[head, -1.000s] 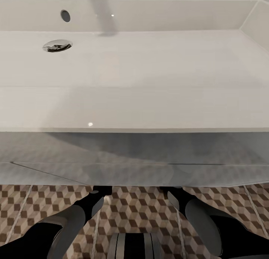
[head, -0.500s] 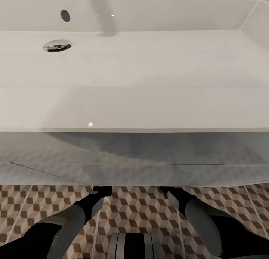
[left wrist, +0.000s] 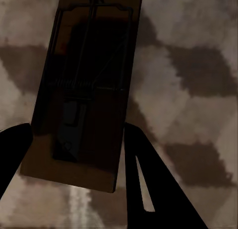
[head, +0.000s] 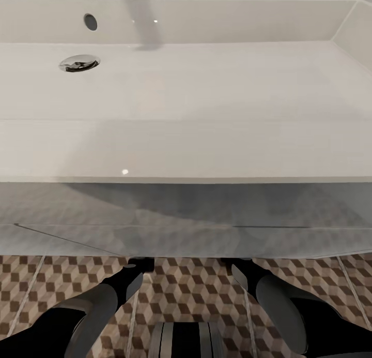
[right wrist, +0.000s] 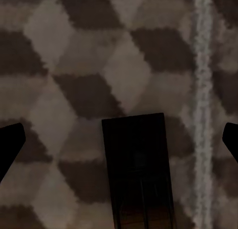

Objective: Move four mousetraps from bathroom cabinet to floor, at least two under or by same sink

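Below the white bathroom sink (head: 186, 104) | left pincer (left wrist: 74, 154) fingers flank a mousetrap (left wrist: 87, 90), contact unclear, can't tell if clamped | right pincer (right wrist: 119, 139) spread wide over another mousetrap (right wrist: 139, 164) lying on the bathroom floor (right wrist: 74, 65) | no readable writing

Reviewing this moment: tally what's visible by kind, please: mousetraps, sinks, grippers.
Mousetraps: 2, one between the left gripper's fingers, one on the bathroom floor between the right gripper's fingers
Sinks: 1, the white bathroom sink
Grippers: 2
Total: 5
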You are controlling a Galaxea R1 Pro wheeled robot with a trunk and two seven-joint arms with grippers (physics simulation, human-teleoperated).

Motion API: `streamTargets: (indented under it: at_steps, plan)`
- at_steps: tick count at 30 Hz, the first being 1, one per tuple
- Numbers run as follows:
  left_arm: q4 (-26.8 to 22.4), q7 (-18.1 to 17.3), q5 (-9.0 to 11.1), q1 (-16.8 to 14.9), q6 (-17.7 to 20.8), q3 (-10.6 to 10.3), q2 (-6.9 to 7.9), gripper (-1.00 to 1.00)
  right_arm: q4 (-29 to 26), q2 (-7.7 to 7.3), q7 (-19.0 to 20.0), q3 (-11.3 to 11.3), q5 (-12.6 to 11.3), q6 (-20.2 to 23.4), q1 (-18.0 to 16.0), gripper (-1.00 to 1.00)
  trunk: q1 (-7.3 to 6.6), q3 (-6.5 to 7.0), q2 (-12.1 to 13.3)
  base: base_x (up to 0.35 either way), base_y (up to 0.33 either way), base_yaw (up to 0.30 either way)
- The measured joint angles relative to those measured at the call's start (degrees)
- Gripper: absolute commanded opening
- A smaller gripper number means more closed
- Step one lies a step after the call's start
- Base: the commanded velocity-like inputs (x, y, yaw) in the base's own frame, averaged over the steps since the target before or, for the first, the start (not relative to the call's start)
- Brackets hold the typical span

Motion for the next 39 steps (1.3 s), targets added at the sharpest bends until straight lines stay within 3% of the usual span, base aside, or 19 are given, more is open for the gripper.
streamTargets:
  at_steps: [39]
  plan:
    - [0.4,0.0,0.0,0.0,1.1,0.0,0.53,-1.00,0.0,0.00,0.0,0.0,0.0,0.0,0.0,1.00,0.00,0.00,0.0,0.000,0.000,0.000]
